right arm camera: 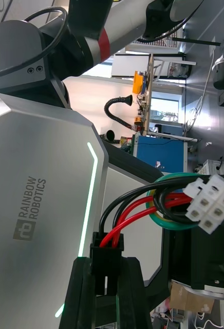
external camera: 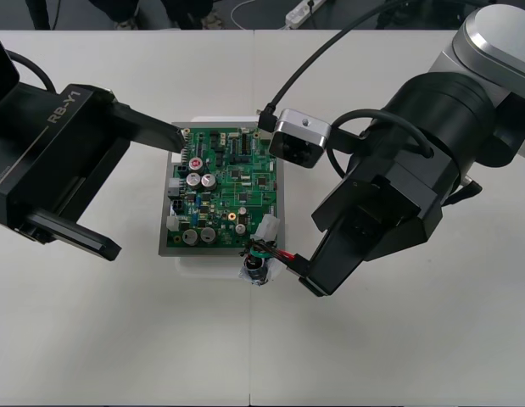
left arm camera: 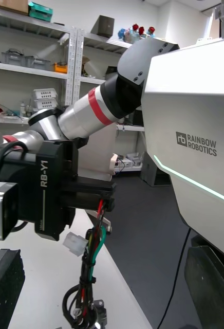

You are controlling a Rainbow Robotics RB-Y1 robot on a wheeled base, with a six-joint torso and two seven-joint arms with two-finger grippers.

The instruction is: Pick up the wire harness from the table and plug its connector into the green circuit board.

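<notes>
Right wrist view: right hand (right arm camera: 106, 270) around harness plug (right arm camera: 106, 251).

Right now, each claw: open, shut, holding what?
Left claw: open, holding nothing.
Right claw: shut on the small black plug of the red, black and green wire harness.

Front cam sat overhead, aimed steeply down at the table (external camera: 398, 356), with the green circuit board (external camera: 226, 191) mid-frame. Right wrist camera (external camera: 300, 140) looked out level, very close along its own fingers (right arm camera: 77, 298) onto the wire harness (right arm camera: 137, 216). Left wrist cam faced level across the table, close to the right gripper (left arm camera: 99, 200). All three shared the wire harness.
</notes>
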